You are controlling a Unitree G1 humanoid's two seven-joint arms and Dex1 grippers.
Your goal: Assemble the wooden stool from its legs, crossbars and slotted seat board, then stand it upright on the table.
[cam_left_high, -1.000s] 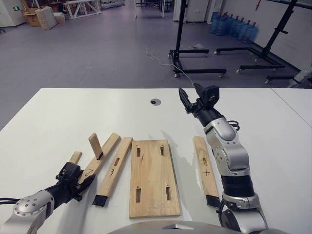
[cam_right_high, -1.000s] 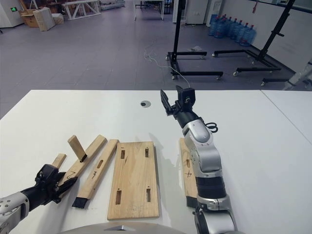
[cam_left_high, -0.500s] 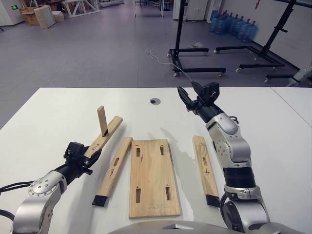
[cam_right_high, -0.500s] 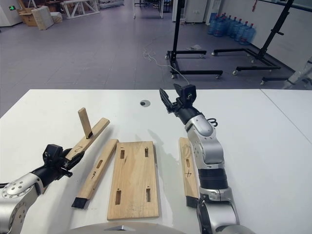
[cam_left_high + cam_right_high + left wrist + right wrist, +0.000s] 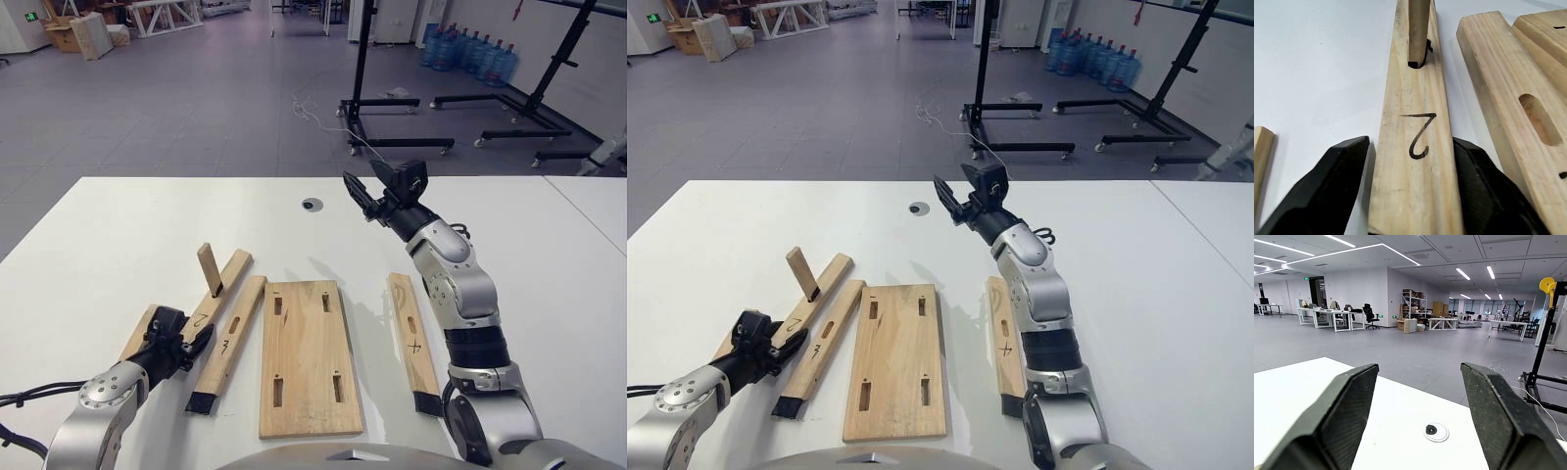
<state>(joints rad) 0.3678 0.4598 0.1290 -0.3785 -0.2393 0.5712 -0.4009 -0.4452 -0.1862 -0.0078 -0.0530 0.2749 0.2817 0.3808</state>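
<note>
Wooden leg (image 5: 1418, 122) marked 2 lies between the left tool's open fingers.

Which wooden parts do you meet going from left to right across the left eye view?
Short loose bar → leg marked 2 → second slotted leg → seat board → far-right leg.

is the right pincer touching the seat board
Apart. The left eye view shows the right pincer raised well beyond the seat board, fingers open.
</note>
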